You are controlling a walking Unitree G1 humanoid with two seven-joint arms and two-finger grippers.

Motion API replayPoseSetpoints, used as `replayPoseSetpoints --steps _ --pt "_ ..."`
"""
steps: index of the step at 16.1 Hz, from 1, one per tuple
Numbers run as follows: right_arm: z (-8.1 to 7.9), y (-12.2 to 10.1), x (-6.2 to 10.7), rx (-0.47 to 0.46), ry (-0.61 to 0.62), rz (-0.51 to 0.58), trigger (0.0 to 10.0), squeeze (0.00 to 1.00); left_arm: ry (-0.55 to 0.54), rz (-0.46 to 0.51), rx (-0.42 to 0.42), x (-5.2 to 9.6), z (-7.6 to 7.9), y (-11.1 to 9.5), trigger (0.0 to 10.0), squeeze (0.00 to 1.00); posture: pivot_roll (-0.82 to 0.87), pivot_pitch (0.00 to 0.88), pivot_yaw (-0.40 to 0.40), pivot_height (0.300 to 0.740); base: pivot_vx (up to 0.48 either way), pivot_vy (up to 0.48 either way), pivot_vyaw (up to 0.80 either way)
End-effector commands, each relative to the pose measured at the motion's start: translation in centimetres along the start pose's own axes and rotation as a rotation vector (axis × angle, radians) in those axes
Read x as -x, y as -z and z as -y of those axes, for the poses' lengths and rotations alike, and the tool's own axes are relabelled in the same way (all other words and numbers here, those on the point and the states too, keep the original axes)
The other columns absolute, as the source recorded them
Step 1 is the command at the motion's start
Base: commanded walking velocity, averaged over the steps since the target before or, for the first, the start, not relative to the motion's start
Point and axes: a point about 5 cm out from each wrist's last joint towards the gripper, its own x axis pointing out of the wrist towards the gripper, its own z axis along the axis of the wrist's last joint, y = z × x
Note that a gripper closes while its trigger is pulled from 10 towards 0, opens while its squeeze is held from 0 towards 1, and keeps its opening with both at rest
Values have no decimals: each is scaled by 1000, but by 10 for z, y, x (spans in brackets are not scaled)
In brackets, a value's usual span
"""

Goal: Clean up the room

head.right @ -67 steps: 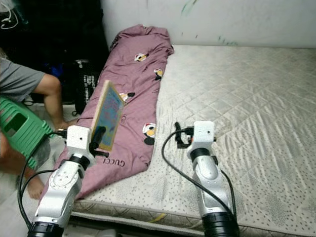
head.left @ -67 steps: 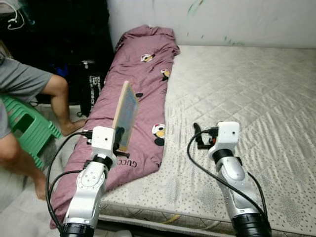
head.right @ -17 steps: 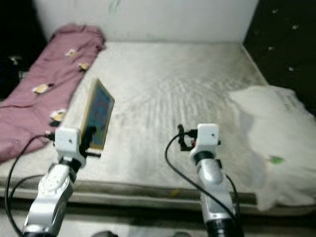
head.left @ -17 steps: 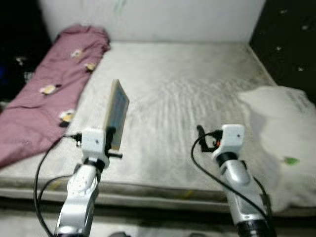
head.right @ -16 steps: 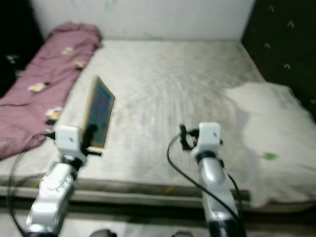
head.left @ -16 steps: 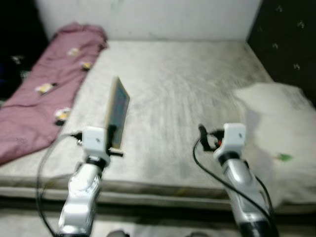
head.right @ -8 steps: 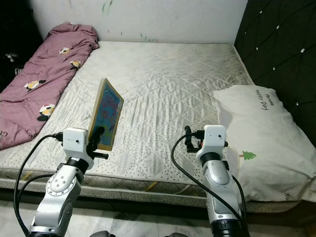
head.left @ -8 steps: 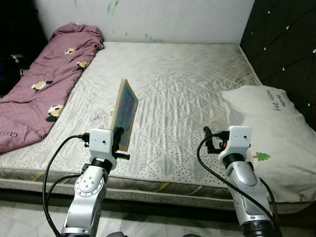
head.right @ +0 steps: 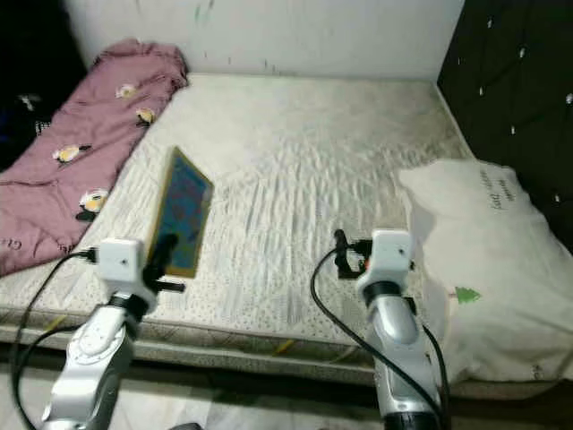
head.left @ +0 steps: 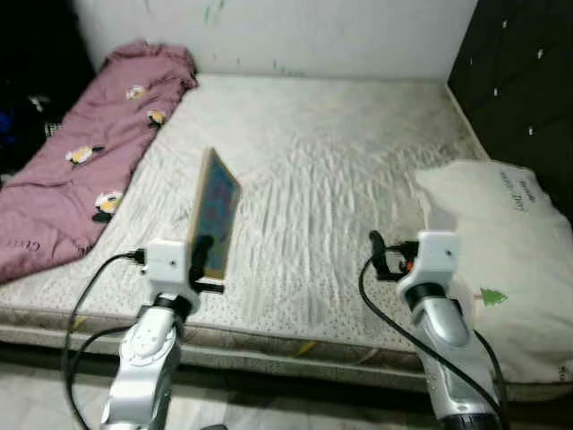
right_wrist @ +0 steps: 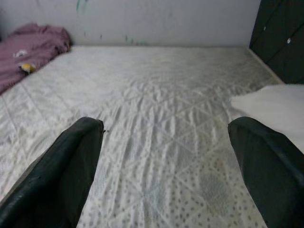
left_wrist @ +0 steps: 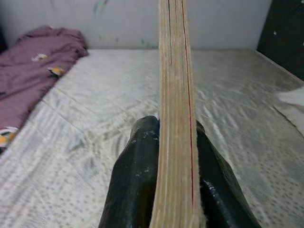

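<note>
Where the head views look down, one bare quilted mattress (head.left: 340, 170) with a diamond stitch pattern spans most of the scene. One long maroon blanket (head.left: 89, 152) with cartoon prints lies rumpled along its left edge. One soft white pillow (head.right: 483, 269) with a small green tree print sits on the right side, by a dark tufted wall panel (head.right: 519, 81). The left gripper (left_wrist: 164, 156) pinches one thin flat wooden board (head.left: 215, 213) with a colourful face, held upright on edge above the mattress's near left part. The right gripper (right_wrist: 166, 161) hangs empty, fingers spread wide, over the near right part just beside the pillow.
</note>
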Motion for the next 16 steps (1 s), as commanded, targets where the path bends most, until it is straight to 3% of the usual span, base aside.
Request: replayPoseSetpoints --steps 1,4,8,11,13,14,16 --pt "1 -6 4 -2 7 20 10000 0 -24 53 -3 4 -6 -12 10000 0 -50 0 19 740 247 0 0" --pt "0 -2 13 2 18 -2 10000 0 -42 42 0 9 -9 -10 10000 0 -45 5 14 740 0 0 0" --pt "-18 -6 9 102 -139 -38 10000 0 20 40 -19 -4 -1 -13 10000 0 -82 26 66 740 0 0 0" --pt "-25 8 8 179 -225 -103 10000 0 61 25 1 -20 1 -18 10000 0 -120 5 180 740 0 0 0" --pt "-33 3 4 147 -251 -53 10000 0 48 43 41 -31 0 -29 10000 0 -120 0 167 740 0 0 0" --pt "-31 -3 -2 74 -188 -3 10000 0 10 91 36 -35 -3 -38 10000 0 -96 0 145 740 0 0 0" --pt "-35 -21 -1 75 -182 107 10000 0 13 88 0 -31 -5 -32 10000 0 -106 0 131 740 0 0 0"
